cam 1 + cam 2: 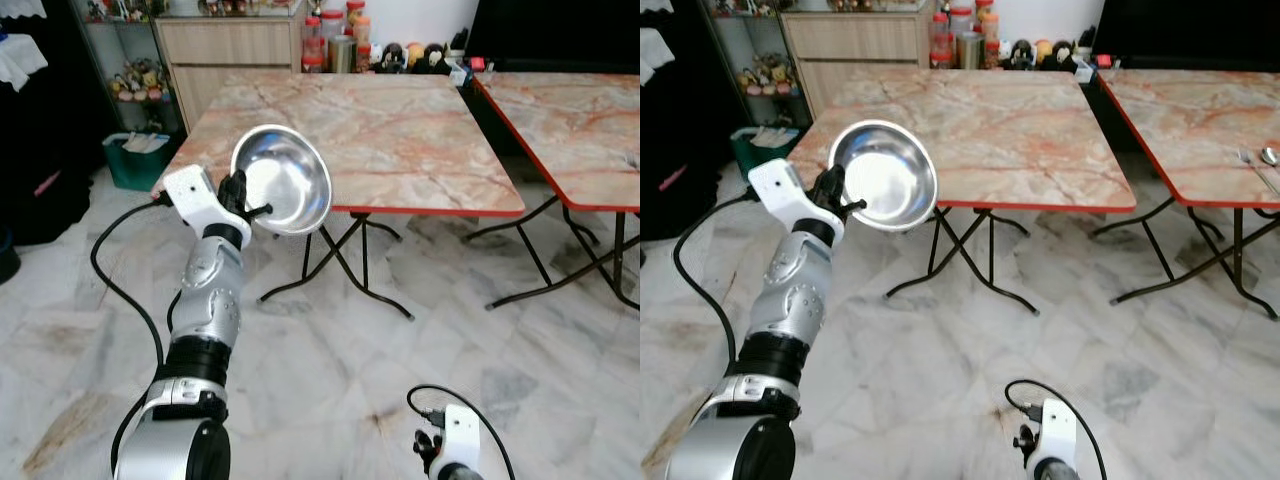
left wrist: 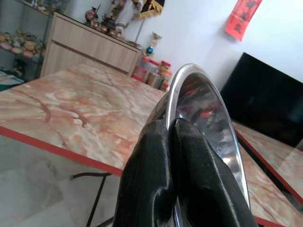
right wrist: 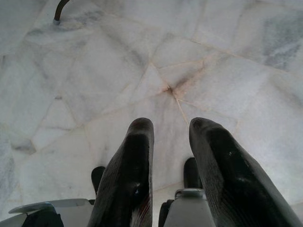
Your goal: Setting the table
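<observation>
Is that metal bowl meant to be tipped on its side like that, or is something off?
The steel bowl isn't on the table; the left gripper pinches its rim, holding it on edge, hollow facing the camera. Nothing looks spilled or damaged. The right gripper hangs open above the floor.

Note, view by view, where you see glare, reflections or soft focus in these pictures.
Left eye view: bright glare inside the steel bowl. Left wrist view: the bowl's rim mirrors red and dark room colours, and the left gripper's fingers look soft. Right wrist view: evenly lit marble floor, sheen on the right gripper's fingers.
</observation>
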`<state>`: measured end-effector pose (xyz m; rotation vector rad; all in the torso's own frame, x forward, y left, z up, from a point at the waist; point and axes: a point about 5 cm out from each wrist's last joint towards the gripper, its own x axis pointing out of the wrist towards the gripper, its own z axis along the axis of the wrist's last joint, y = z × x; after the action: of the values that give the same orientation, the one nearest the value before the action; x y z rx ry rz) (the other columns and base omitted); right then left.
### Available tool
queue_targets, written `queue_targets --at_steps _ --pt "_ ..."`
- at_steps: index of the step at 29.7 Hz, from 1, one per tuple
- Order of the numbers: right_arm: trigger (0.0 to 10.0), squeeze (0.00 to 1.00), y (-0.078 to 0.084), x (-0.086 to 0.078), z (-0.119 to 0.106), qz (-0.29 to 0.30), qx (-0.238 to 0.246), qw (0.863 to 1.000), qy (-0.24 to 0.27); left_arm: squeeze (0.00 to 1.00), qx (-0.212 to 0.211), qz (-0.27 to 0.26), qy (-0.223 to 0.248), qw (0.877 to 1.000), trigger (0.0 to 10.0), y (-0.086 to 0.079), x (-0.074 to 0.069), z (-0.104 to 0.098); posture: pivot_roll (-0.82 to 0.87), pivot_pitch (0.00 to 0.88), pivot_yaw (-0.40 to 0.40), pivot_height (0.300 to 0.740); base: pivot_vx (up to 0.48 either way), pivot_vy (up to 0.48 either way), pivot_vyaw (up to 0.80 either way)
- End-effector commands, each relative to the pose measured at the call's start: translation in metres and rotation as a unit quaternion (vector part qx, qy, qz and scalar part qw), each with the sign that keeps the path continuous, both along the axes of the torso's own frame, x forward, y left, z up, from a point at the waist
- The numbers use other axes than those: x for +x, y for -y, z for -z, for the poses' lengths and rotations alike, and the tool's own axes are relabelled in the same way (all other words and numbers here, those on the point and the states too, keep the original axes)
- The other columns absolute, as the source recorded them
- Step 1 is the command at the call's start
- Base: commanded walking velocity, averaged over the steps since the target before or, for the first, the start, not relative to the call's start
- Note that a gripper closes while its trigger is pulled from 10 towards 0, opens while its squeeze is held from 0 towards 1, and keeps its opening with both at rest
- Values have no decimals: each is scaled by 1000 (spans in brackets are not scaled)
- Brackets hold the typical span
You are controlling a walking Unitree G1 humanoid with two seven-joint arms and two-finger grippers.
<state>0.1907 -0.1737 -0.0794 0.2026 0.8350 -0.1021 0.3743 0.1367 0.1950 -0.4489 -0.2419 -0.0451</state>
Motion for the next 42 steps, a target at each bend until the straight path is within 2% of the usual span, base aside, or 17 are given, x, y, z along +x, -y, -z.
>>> queue_targets --at_steps 1,42 --pt "10000 0 3 2 -1 4 -3 1000 5 0 5 1 19 1000 10000 1 0 -10 -22 0 5 736 300 0 0" --pt "10000 0 3 -3 1 -1 -8 1000 -5 0 9 22 14 1000 10000 8 -1 -5 -23 0 10 736 318 0 -14"
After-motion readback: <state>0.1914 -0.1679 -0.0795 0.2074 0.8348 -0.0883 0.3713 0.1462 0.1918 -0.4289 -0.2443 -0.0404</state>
